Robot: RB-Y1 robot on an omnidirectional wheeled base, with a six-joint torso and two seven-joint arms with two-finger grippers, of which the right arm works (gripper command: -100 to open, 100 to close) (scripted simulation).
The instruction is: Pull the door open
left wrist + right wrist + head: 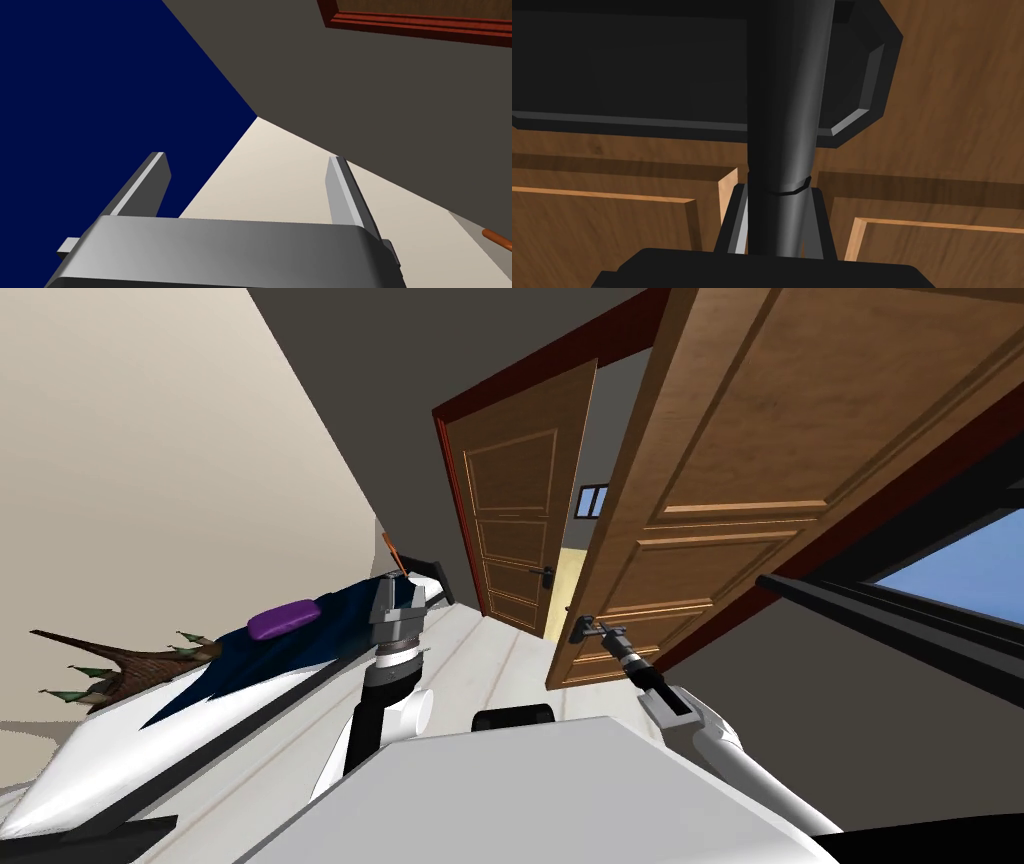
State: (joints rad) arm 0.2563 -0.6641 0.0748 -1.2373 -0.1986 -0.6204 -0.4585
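Several things lie at the left of the head view: a white surface [110, 743] draped with a dark blue cloth [290, 648], a purple lump [284, 619] resting on the cloth, and a brown spiky shape [120, 666] at the far left edge, whose kind I cannot make out. Just right of the cloth, in the lower middle, the left gripper [399, 606] hangs with its fingers spread apart and nothing between them. Further right, in the upper middle, a smaller panelled wooden door [510, 518] sits in a dark red frame [446, 458]. Between it and the next door a narrow gap shows a pale yellow floor [561, 578]. The door [730, 468] to be pulled fills the upper right of centre, brown and panelled, with its dark handle [580, 629] at its lower left edge. The right gripper [777, 192] is there, in the lower middle of its wrist view, both fingers pressed against the sides of the handle's round lever, a dark backplate [662, 75] behind it on the wood. At the far right, a dark-framed window [960, 568] shows blue.
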